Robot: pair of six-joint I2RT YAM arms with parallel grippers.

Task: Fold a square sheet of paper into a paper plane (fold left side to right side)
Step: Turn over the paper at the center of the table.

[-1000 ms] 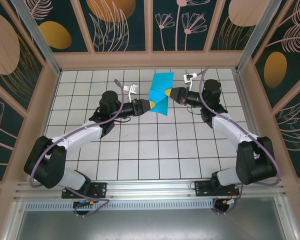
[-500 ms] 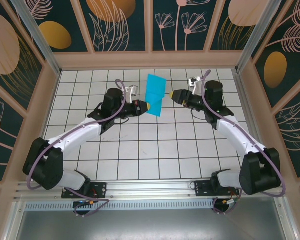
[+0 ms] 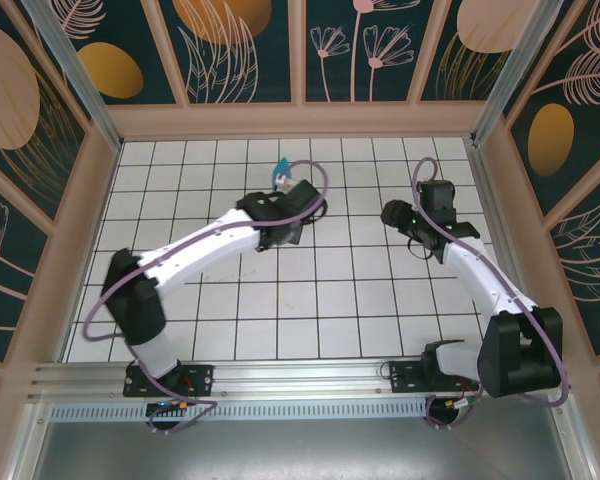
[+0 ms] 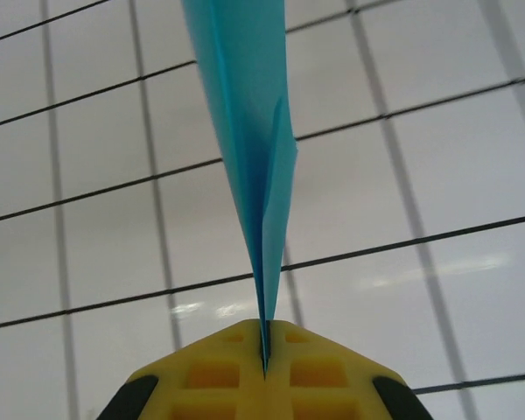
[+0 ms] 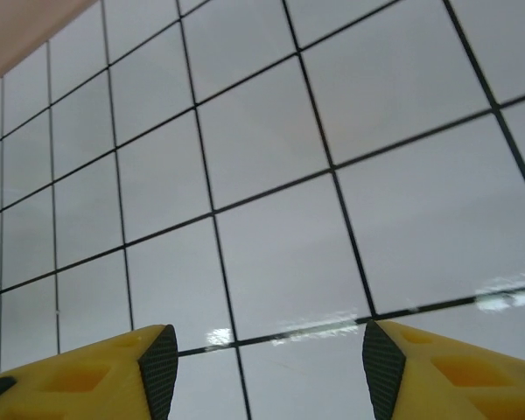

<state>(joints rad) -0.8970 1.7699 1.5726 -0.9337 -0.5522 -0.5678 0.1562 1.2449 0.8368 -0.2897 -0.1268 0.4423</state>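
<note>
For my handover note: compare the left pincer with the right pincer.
The left pincer is shut; the right pincer stands open. The left pincer clamps the folded teal paper by its narrow end; the right pincer holds nothing. Both are yellow-tipped and point at the white tiled table.

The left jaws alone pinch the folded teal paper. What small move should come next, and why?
Probably lower the folded teal-blue paper sheet onto the white tiled table. The left jaws are shut on one edge, holding it above the tiles, while the right jaws stand open and empty; a crease likely needs a flat support.
</note>
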